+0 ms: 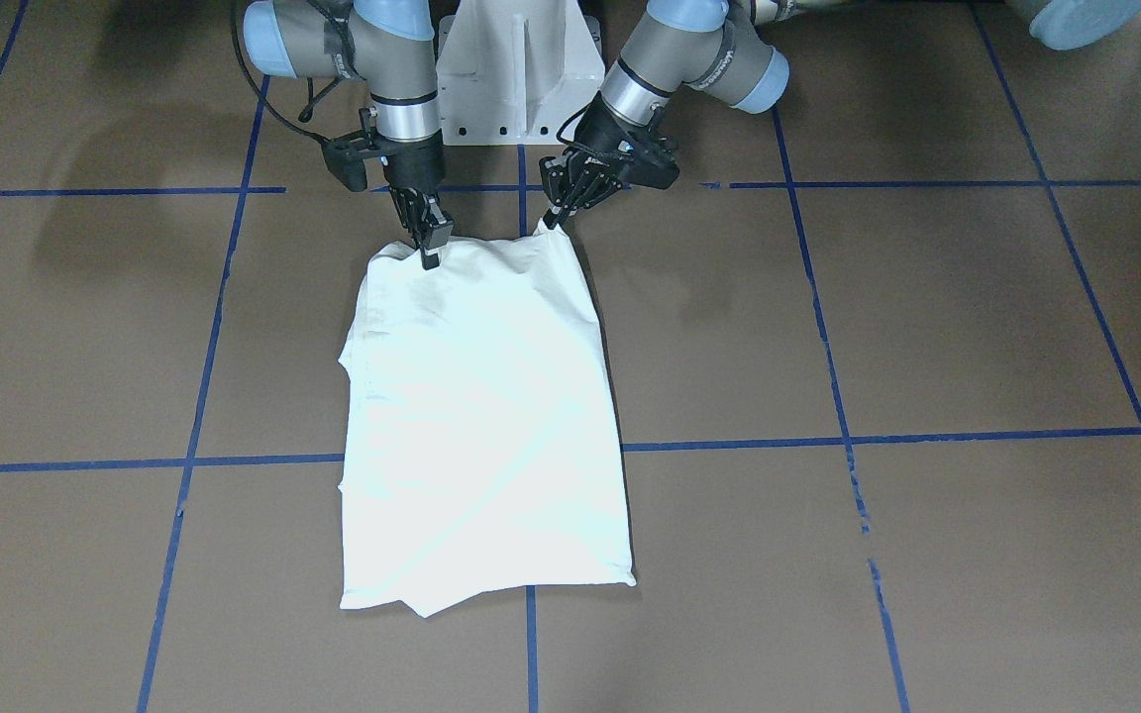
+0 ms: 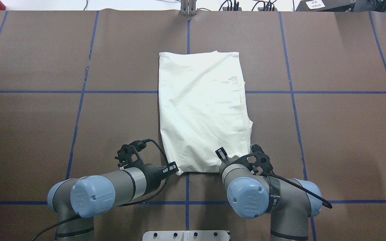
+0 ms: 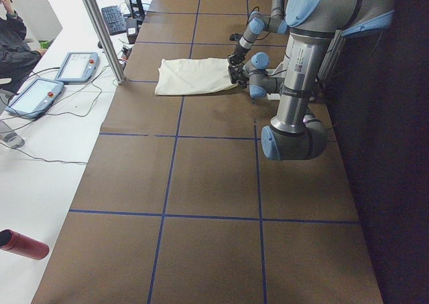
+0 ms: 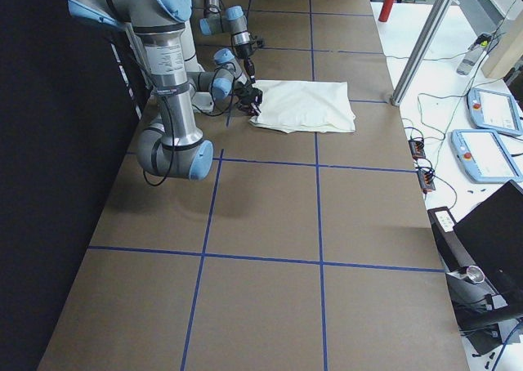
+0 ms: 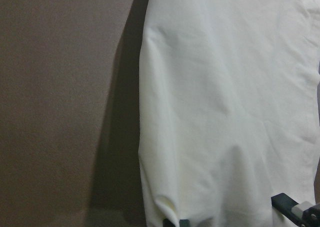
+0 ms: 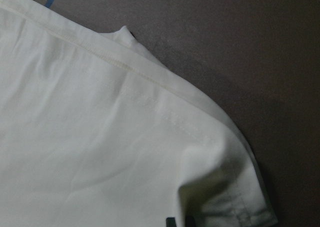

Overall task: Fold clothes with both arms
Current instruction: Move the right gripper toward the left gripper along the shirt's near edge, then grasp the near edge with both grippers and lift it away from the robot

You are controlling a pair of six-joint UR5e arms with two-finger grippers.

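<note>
Shows a plain cream shirt (image 2: 203, 110) folded into a long rectangle, flat on the brown table (image 2: 330, 134). Seen from overhead, runs lengthwise from 12 to 6 o'clock near the table's middle, crossing one blue tape line (image 2: 313, 92). Shows only plain cloth face-up, softly creased, with layered edges stepping out along the 3 o'clock side.

Finds the left gripper (image 2: 174, 168) at the shirt's 7 o'clock corner, fingers pinched together on the cloth. From the front-facing view, shows that corner drawn up a little off the table.

Finds the right gripper (image 2: 221, 155) at about 5 o'clock on the same near edge, pointing steeply down. Is still closing on the cloth: from the right wrist, shows a stitched seam running down to a puckered bunch gathered round a dark fingertip.

Leaves the 12 o'clock edge lying flat on the table.

Brings the left arm (image 2: 112, 187) and the right arm (image 2: 263, 194) in from 6 o'clock, either side of a white base (image 2: 186, 235).

Beyond the table's 12 o'clock side, shows a white bench (image 3: 40, 183) carrying two tablets (image 3: 77, 66) with cables and a red cylinder (image 3: 23, 244). Catches part of a person (image 3: 10, 29) in a dark sleeve at that bench's far end.
</note>
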